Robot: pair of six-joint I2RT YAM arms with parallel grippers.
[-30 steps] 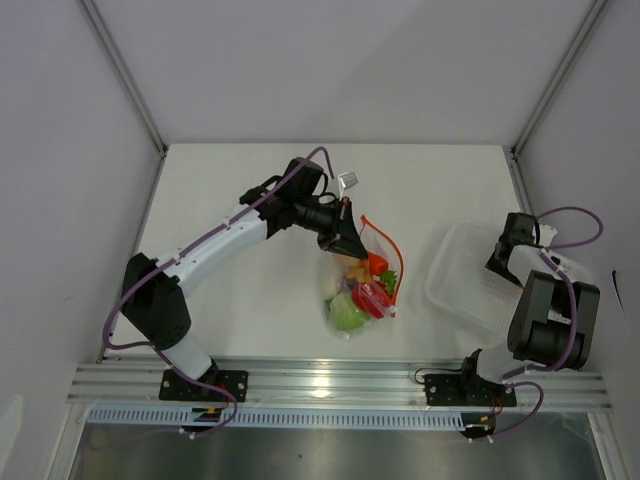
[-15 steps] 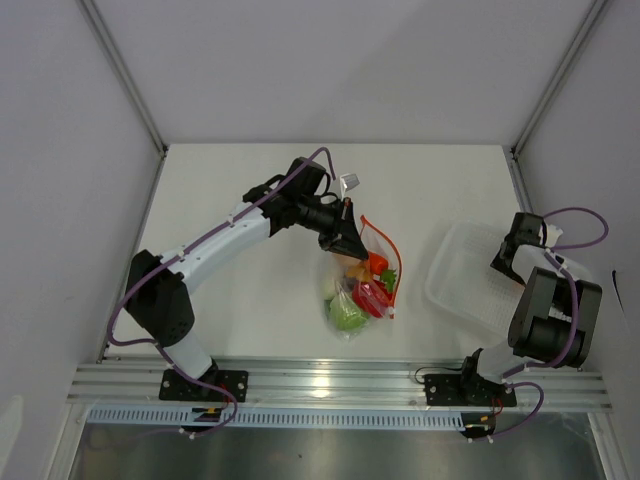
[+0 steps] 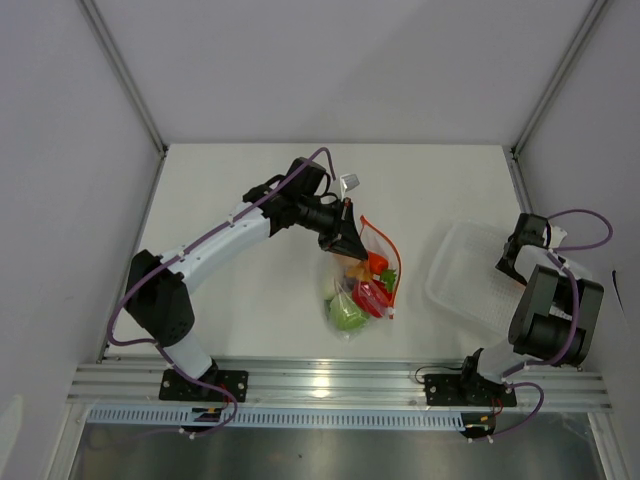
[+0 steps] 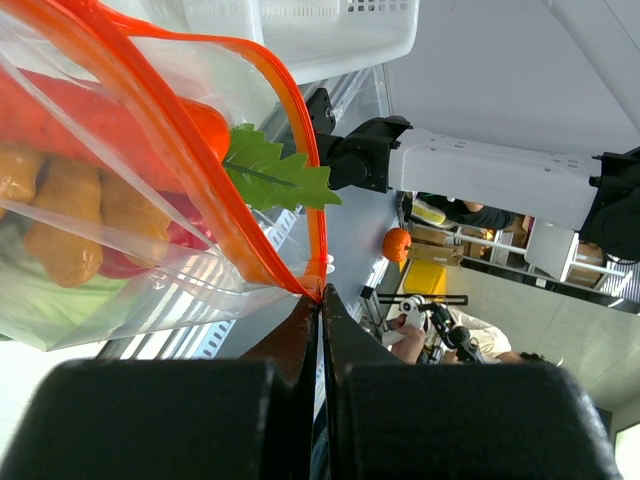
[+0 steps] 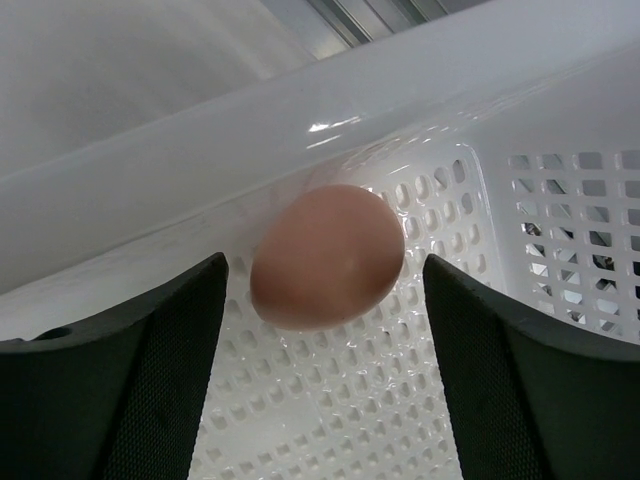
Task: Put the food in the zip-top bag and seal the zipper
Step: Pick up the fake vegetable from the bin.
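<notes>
Firmly pinched: zipper end in the left gripper, pink piece lying in the basket

From above, the left gripper [image 3: 346, 243] is reaching over the middle of the table [image 3: 238, 182] and clamping on the far end of the zip-top bag [image 3: 336, 282]. The bag is lying just on its near side, bulging with the green round fruit [image 3: 347, 314], the red pepper [image 3: 372, 298] and the orange-yellow lumpy piece [image 3: 356, 272]. The zipper [image 3: 393, 247] is curving along the bag's right side. Far to the right, the right gripper [image 3: 508, 266] is dipping into the white basket [image 3: 462, 280].

At the left wrist, the jaws are pressing together on the zipper's corner, and the two orange strips are spreading apart from there, so the mouth is gaping. Green leaves [image 4: 275, 180] are lying against the strip.

At the right wrist, the fingers [image 5: 120, 400] are standing wide apart. The pink piece [image 5: 328, 255] is sitting between them on the basket's perforated floor, touching neither.
</notes>
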